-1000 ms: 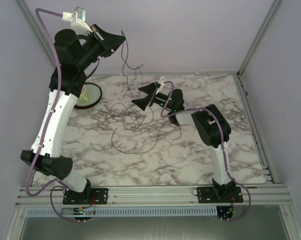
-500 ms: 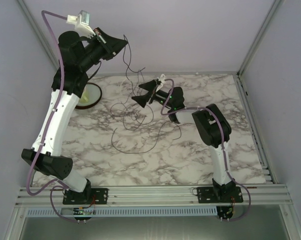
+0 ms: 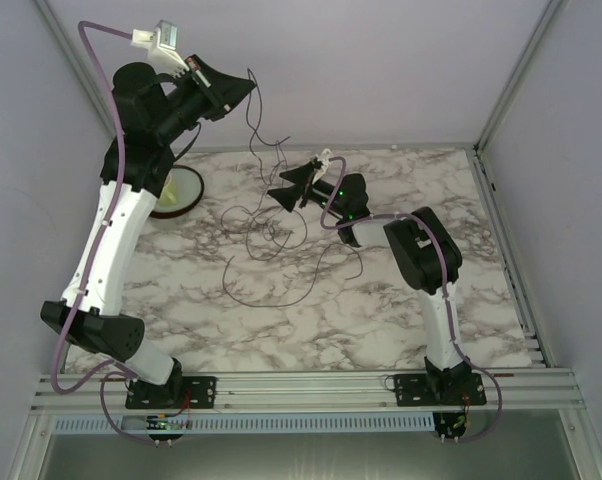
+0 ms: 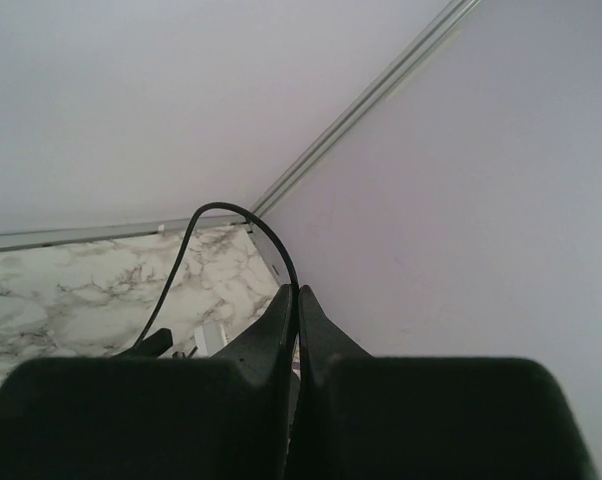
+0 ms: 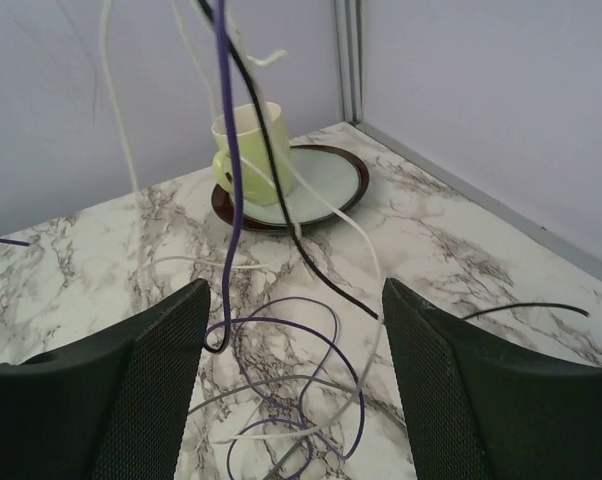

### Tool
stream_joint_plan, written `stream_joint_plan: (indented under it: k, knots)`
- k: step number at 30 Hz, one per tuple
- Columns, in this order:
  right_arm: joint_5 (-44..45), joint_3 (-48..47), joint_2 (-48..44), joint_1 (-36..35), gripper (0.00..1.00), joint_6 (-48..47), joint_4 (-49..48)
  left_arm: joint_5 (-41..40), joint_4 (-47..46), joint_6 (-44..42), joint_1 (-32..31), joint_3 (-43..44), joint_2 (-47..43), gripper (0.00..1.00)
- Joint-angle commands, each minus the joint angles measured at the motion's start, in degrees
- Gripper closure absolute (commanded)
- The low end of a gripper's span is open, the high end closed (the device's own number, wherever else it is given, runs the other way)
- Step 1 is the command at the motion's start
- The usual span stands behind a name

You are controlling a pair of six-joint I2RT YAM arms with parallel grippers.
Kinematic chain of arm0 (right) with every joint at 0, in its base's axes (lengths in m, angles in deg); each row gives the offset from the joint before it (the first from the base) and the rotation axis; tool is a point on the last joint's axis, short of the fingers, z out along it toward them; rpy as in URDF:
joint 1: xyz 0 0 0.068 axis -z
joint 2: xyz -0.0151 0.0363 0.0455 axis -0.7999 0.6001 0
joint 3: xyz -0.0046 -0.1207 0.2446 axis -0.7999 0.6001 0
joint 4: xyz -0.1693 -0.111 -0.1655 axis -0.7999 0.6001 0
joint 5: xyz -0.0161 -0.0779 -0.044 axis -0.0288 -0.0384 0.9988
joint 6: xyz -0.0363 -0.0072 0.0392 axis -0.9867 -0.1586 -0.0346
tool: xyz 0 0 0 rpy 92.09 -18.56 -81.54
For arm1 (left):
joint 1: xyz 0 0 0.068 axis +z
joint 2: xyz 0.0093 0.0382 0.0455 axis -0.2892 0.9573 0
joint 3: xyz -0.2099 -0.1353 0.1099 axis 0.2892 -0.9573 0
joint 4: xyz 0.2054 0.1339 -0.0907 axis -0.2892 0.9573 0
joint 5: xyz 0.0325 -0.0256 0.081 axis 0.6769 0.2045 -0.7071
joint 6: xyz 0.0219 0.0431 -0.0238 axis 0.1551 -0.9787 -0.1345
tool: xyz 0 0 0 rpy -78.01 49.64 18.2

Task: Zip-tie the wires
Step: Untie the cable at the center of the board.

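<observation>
The wires (image 3: pixel 266 238) are thin strands, dark in the top view, lying in loose loops on the marble table (image 3: pixel 401 330), with some strands rising toward the left gripper. Raised high at the back left, my left gripper (image 3: pixel 247 84) is shut on a black wire (image 4: pixel 231 207), which arcs out from between its closed fingertips (image 4: pixel 298 292). My right gripper (image 3: pixel 279 192) hovers low over the tangle, open. Purple wire (image 5: pixel 226 150), black wire (image 5: pixel 271 180) and white strands hang between its fingers (image 5: pixel 161 380), touching neither.
A yellow-green cup (image 5: pixel 246 135) stands on a brown-rimmed saucer (image 5: pixel 326 180) at the back left of the table; in the top view the saucer (image 3: pixel 178 193) sits beside the left arm. Walls close in the back and both sides.
The right gripper's jaws have drawn somewhat closer together around the hanging strands. The left gripper has barely moved with its wire.
</observation>
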Motion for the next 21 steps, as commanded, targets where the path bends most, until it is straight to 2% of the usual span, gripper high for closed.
stream_joint_plan:
  k: [1,10,13,16,21]
  knots:
    - [1.8,-1.6,1.0,0.6,0.32,-0.7,0.1,1.4,-3.1,0.6,0.1,0.3,-2.7,1.00]
    - [2.8,-4.9,2.8,0.5,0.36,-1.8,3.7,2.8,-5.5,2.5,0.0,-0.4,-3.8,1.00]
    - [2.7,-6.0,3.7,0.5,0.42,-1.7,4.3,3.0,-5.5,2.5,0.1,-0.3,-3.8,1.00]
    - [2.5,-6.4,4.1,0.5,0.54,-1.4,4.4,2.9,-5.5,2.3,0.0,-0.2,-3.8,1.00]
    - [1.8,-4.7,2.6,0.6,0.88,-1.7,4.6,0.5,-4.4,1.0,0.7,0.4,-3.1,1.00]
